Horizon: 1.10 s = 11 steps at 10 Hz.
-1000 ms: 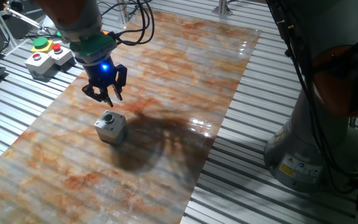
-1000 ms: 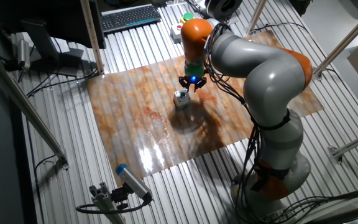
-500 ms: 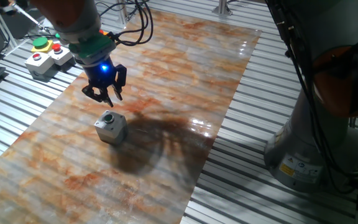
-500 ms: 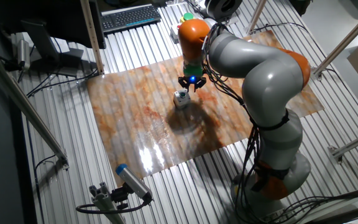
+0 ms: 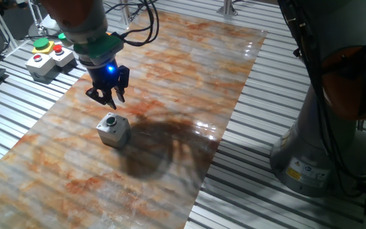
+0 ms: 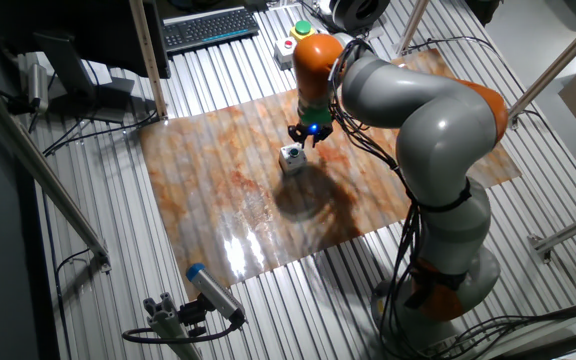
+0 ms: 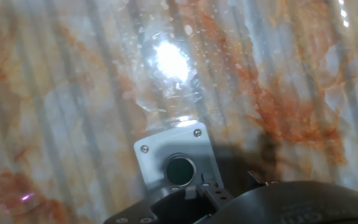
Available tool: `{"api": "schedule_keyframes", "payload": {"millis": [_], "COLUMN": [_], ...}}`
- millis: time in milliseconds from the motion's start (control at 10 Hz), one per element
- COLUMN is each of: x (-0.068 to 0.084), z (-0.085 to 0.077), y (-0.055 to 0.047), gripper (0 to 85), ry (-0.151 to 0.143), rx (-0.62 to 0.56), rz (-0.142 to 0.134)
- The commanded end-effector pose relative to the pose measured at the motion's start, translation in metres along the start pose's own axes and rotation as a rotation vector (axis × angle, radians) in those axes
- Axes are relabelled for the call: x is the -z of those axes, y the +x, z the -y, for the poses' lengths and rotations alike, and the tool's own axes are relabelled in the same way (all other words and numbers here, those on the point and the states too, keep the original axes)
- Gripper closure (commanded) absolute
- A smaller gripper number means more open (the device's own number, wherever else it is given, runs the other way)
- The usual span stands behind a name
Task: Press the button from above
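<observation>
A small grey box [image 5: 114, 131] with a dark round button [image 5: 110, 119] on top stands on the marbled board [image 5: 189, 70]. It also shows in the other fixed view [image 6: 291, 157]. My gripper [image 5: 110, 99], with a blue light on its wrist, hangs above the board just behind the box, apart from it; it also shows in the other fixed view [image 6: 307, 136]. In the hand view the box [image 7: 154, 158] sits at the bottom centre with its button [image 7: 180, 168] facing up, just ahead of the dark gripper body. One fixed view shows the fingertips clearly.
A control box with green and red buttons [image 5: 46, 53] stands off the board at the far left. The arm's large base [image 5: 326, 133] stands at the right. A keyboard [image 6: 208, 25] lies beyond the board. Ribbed metal table surrounds the board.
The gripper has stayed in about the same place, above the board behind the box. The box has not moved.
</observation>
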State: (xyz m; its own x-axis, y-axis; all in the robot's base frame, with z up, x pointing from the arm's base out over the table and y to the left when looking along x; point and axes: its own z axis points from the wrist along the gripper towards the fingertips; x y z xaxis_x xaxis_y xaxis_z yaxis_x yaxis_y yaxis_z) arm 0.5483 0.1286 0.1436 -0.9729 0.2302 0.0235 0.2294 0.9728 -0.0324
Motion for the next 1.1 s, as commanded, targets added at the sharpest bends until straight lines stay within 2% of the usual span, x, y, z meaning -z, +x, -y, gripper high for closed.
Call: {"api": "schedule_keyframes", "payload": {"millis": [0,200,600,1000], "x": [0.0001,0.0001,0.0,0.0021], "z": [0.0004,0.0004,0.0002,-0.0093], "y": [-0.0002,-0.0002,-0.0004,-0.0059], "gripper": [51.0,51.0,51.0,51.0], "ry": [-0.005,-0.001,-0.009,0.0], "rx": [-0.008,-0.017,-0.018,-0.029], "rz": [-0.004,-0.013,-0.014,-0.013]}}
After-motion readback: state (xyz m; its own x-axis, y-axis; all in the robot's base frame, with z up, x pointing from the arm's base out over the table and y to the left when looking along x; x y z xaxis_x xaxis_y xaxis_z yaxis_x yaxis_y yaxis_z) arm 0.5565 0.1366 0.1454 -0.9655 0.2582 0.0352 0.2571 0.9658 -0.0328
